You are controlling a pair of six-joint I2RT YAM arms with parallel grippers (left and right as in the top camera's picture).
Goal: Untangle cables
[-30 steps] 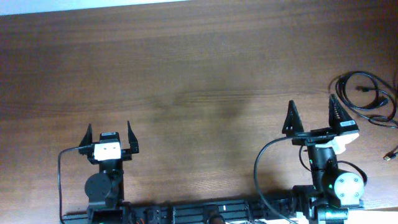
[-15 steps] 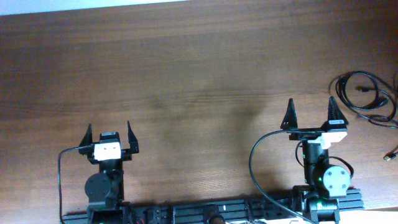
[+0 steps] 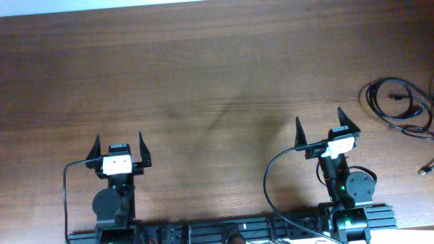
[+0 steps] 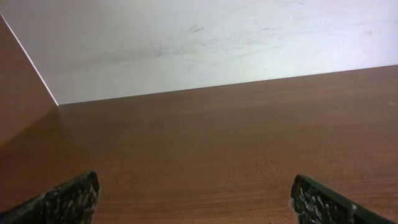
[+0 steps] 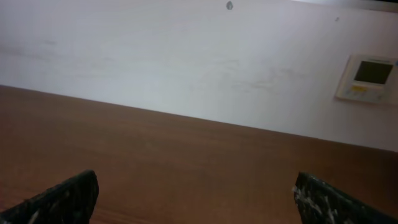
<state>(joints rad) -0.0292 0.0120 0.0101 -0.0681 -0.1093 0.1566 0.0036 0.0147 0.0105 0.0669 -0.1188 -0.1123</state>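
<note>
The cables [image 3: 399,107] lie as thin black cords in loose loops at the table's far right edge in the overhead view, with a small plug end [image 3: 426,168] lower right. My right gripper [image 3: 320,124] is open and empty, left of the cables and apart from them. My left gripper [image 3: 119,144] is open and empty at the front left. Neither wrist view shows the cables. The left wrist view shows only its open fingertips [image 4: 196,196] over bare wood. The right wrist view shows its open fingertips [image 5: 196,196] likewise.
The wooden table [image 3: 203,81] spreads across the overhead view. A white wall stands behind it [image 4: 205,43], with a small wall panel [image 5: 368,77] at the right. Thick black arm cables loop near both arm bases at the front edge.
My right arm has swung left and turned, drawing its gripper away from the cables. The left arm and the cables have not moved.
</note>
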